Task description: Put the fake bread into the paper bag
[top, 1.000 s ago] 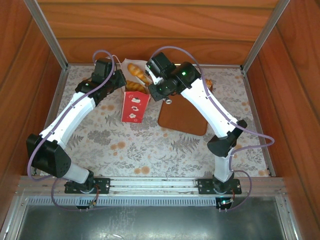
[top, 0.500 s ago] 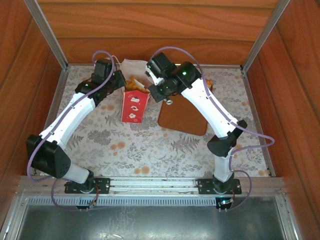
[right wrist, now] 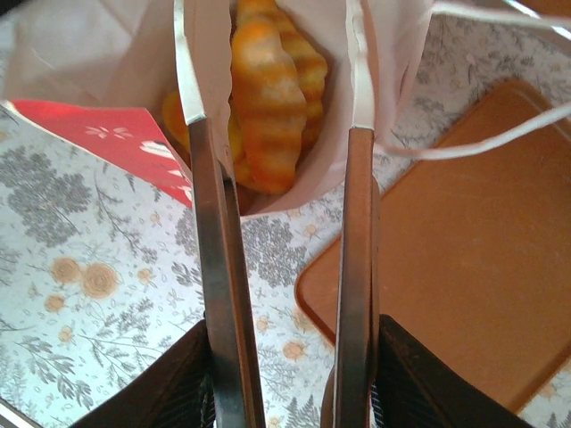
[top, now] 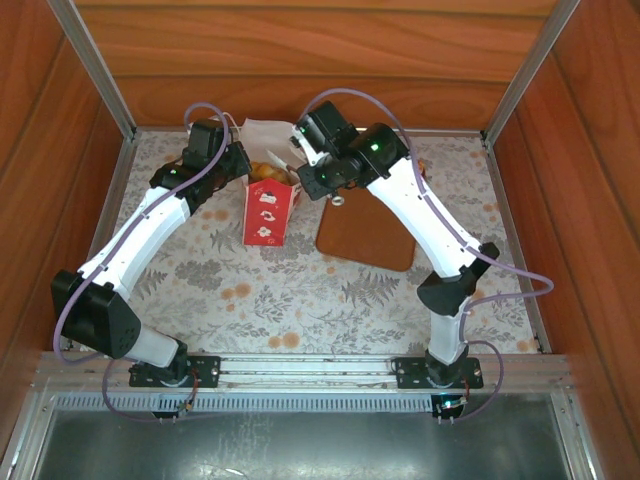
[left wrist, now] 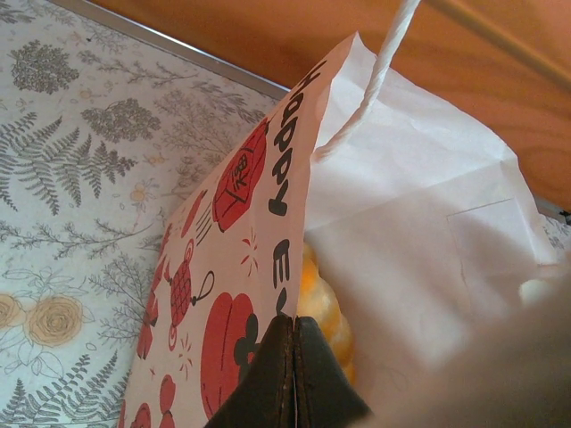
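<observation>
So, the paper bag (top: 270, 208) stands upright on the worktop (top: 300, 300), between both arms. The left fingers (left wrist: 278, 374) are pressed together, pinching the bag's rim. The right fingers (right wrist: 219, 267) sit apart at the bag's open mouth, gripping nothing. Down inside the bag lies the bread (right wrist: 268, 89), golden and ridged. A brown board (top: 365, 240) rests just right of the bag.

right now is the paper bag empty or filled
Not empty: golden ridged bread sits inside the open paper bag.
</observation>
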`<state>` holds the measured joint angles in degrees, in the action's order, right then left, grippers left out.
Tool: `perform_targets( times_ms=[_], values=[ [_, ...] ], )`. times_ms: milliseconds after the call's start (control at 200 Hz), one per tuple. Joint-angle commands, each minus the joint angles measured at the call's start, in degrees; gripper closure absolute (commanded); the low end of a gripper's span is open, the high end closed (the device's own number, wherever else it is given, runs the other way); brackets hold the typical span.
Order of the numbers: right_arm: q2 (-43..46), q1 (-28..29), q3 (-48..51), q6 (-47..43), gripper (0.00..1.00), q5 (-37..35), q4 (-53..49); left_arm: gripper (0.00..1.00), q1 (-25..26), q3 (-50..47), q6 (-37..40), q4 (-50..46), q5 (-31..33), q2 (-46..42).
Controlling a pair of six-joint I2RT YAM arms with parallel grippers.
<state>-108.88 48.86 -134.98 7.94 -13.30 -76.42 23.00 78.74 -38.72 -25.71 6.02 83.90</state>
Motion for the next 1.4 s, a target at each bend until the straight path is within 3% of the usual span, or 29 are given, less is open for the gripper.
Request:
perform_targets(
  times_ms=[0,300,535,725,1045,1209,1394],
  values=[
    [5.16,0.58,-0.76,-1.13,0.54,0.97,4.02,0.98,0.26,-0.52,0.93,0.31,0.96,-0.89],
    [11.07,0.45,-0.57,-3.42,0.57,-4.50,7.33,0.98,0.11,-1.20,1.06,0.35,2.31,-0.93],
    [18.70,-2.53,5.99,-5.57,0.57,-10.68,9.62,0.81,-0.05,-1.99,0.93,0.37,3.94,-1.66],
    [25.00,-10.55,15.41,-6.72,0.57,-12.77,9.44,0.67,-0.59,-2.54,0.41,0.33,4.43,-2.91],
    [31.88,-23.90,38.39,-10.42,0.58,-11.85,14.93,0.35,-1.28,-2.63,2.08,0.39,5.29,-6.80],
    [30.69,-30.96,47.59,-12.84,0.60,-7.45,19.40,0.27,-1.30,-3.32,3.68,0.33,6.70,-9.21],
    [24.78,-36.87,49.27,-17.34,0.61,-7.29,20.63,0.24,-1.39,-4.54,5.22,0.35,8.77,-11.84]
  ],
)
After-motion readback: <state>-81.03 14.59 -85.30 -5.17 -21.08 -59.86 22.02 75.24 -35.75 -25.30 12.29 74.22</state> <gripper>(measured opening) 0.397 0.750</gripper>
